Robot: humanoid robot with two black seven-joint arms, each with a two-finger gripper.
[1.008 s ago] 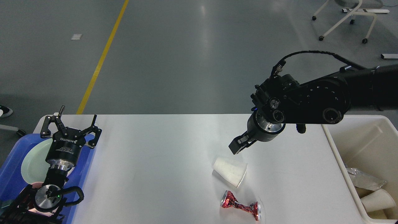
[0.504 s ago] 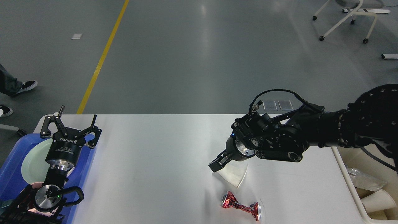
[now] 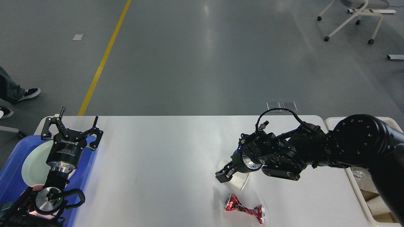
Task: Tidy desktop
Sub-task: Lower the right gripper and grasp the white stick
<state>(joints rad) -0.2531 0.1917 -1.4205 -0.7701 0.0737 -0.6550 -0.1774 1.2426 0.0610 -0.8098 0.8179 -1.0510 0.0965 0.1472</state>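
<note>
- The desktop [image 3: 164,164] is a wide white tabletop with rounded corners; it fills the near half of the view, with grey floor [image 3: 202,56] beyond its far edge.
- A white paper cup [image 3: 240,182] lies on its side on the desktop, right of the middle; most of it is hidden behind the right gripper.
- Just nearer than the cup, a crushed red can [image 3: 243,209] lies on the desktop, pinched in at its middle.
- The right gripper [image 3: 224,175] is low over the cup's left end, at or against it. Its fingers look dark and bunched, so I cannot tell whether they are spread, clenched or already grasping the cup.
- The right arm [image 3: 356,148] reaches in from the right edge, low across the desktop.
- A cream bin [image 3: 331,121] stands against the desktop's right end; paper cups and clear wrapping show inside it, partly behind the arm.
- At the left end, a blue tray [image 3: 12,170] overlaps the desktop's near corner and holds a pale green plate [image 3: 33,164].
- The left gripper [image 3: 77,123] stands above the tray's far edge, fingers spread wide and released, holding nothing.
- On the floor, a yellow line [image 3: 102,60] runs off to the far side; a white chair base [image 3: 350,19] is far right, and a person's shoes [image 3: 28,92] show at the left edge.
</note>
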